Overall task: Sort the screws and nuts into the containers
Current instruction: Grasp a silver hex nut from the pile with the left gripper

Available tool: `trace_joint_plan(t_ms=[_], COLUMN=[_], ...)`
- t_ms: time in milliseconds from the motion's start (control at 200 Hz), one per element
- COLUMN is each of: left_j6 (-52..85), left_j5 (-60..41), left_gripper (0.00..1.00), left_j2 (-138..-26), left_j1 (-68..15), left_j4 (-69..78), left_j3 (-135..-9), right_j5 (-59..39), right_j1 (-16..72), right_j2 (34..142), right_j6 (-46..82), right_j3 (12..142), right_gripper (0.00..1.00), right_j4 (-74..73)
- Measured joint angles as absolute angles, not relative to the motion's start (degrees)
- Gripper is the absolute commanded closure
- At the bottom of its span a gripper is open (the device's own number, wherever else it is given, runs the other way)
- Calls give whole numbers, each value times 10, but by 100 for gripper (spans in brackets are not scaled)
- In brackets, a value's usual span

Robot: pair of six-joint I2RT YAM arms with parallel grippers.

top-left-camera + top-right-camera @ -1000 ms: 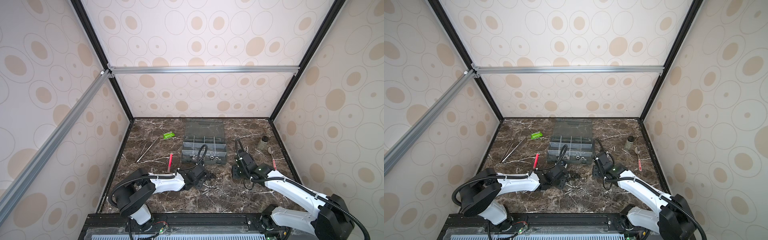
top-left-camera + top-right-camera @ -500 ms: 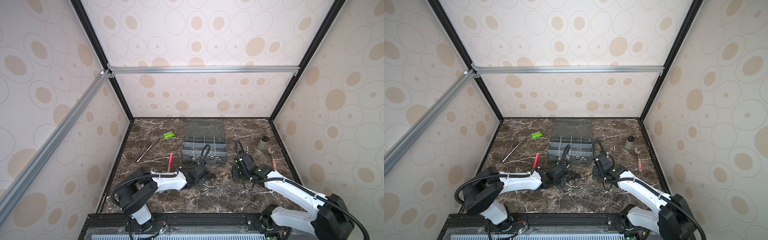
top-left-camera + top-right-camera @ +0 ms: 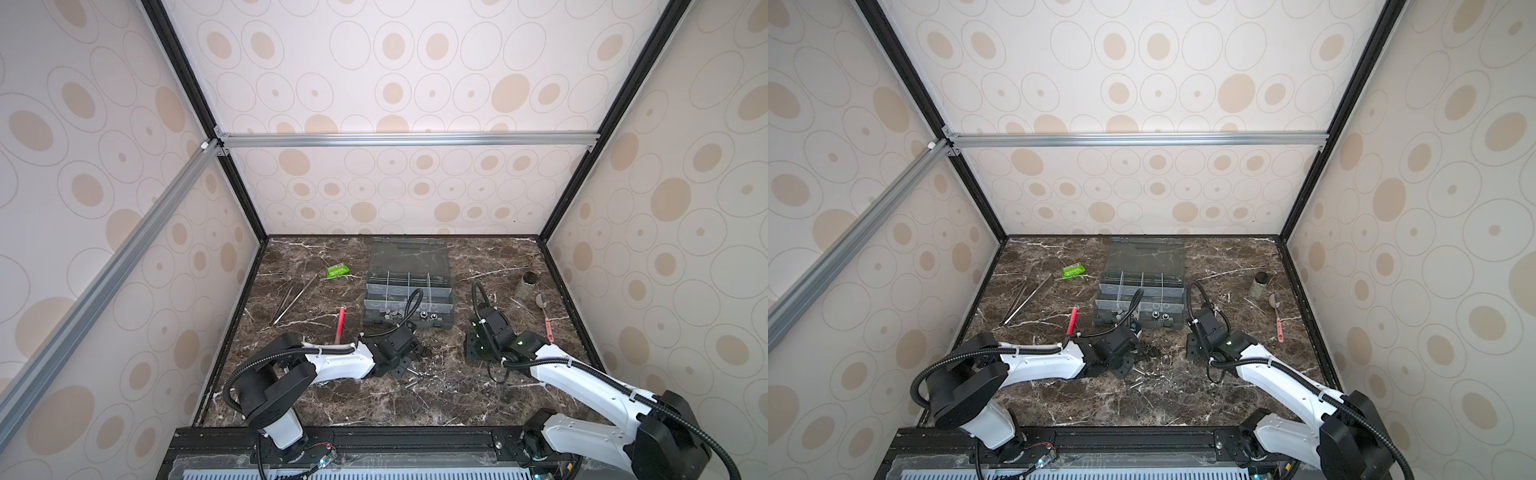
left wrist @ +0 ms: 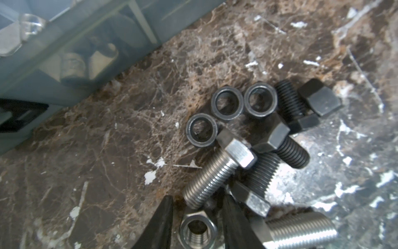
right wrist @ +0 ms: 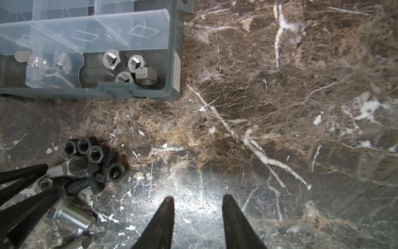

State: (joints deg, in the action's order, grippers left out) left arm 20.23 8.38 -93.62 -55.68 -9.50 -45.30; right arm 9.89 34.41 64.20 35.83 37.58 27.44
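A loose pile of screws and nuts lies on the marble in front of the grey organiser box point(image 3: 409, 299). My left gripper point(image 4: 197, 197) is down in the pile. Its jaws straddle a silver hex nut point(image 4: 198, 230), with a thin gap on each side. A silver screw point(image 4: 217, 172), black screws point(image 4: 288, 146) and three black nuts point(image 4: 227, 104) lie just beyond the tips. My right gripper point(image 5: 197, 197) stands open over bare marble to the right of the pile, with nothing between its fingers. Silver nuts point(image 5: 131, 69) sit in the near right corner of the containers.
Long tweezers point(image 3: 291, 297), a green packet point(image 3: 336, 271) and a red pen point(image 3: 340, 324) lie left of the box. A black-capped jar point(image 3: 525, 284) and a spoon point(image 3: 542, 307) are at the right. A few stray screws point(image 3: 411, 384) lie nearer the front edge.
My left gripper has edged a little into the pile and its jaws have narrowed slightly. The right arm has not moved.
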Motion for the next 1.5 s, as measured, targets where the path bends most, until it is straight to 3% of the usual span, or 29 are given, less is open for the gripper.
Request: trace_joint_plan(t_ms=[585,960,1085,1320,1500], left_j6=[149,150,152,153,158], left_j5=[69,74,79,80,78], left_gripper=[72,71,64,64,70], left_j2=[-933,-924,-920,-910,-904], left_j1=[-557,-557,-557,-557,-557], left_j4=[-98,-112,-116,-122,-125], left_j3=[-452,-446,-444,-435,-429], right_j5=[96,96,97,97,97], right_j1=[344,344,344,344,344], right_j2=[642,642,642,642,642], right_j6=[362,362,362,362,362], right_j3=[376,376,376,376,376], right_gripper=[60,60,60,60,60], right_j4=[274,274,274,274,274])
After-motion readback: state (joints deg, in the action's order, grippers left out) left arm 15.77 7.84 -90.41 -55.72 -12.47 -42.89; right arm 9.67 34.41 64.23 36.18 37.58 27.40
